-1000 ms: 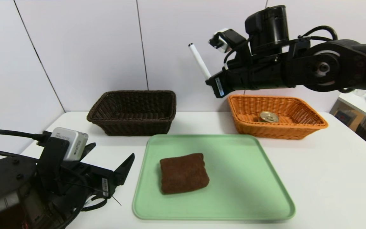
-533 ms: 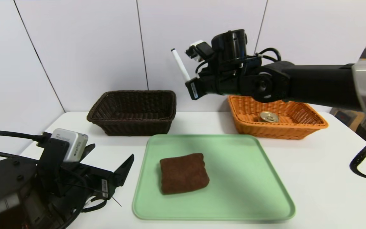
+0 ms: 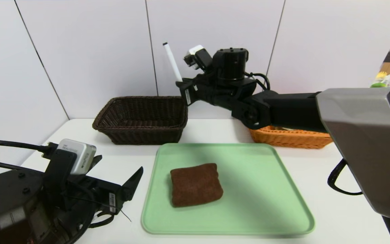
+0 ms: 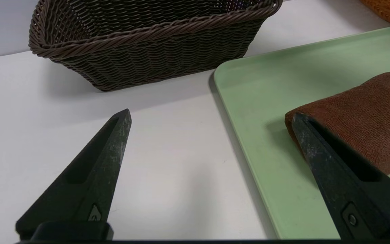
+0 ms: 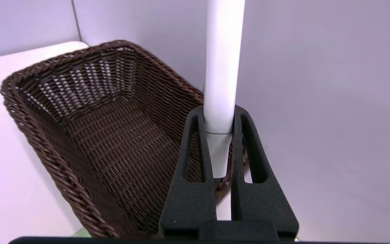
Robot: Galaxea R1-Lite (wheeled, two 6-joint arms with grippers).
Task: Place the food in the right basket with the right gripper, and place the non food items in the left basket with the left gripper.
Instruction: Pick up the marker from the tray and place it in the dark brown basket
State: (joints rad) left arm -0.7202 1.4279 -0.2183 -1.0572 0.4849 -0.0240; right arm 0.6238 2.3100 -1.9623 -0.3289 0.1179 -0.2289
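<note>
Inside orange basket (image 3: pixel 291 138), apparently a can (image 3: pixel 287 128)

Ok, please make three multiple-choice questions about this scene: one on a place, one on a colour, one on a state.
1. Where is the folded cloth?
A) on the green tray
B) in the dark brown basket
C) in the orange basket

2. What colour is the marker?
A) red
B) white
C) green

3. What is the state of the left gripper?
A) shut on the cloth
B) shut on the marker
C) open, holding nothing

1: A, the cloth lies on the tray.
2: B, the marker in the right gripper has a white body.
3: C, the left gripper has its jaws wide apart, with nothing gripped between them.
</note>
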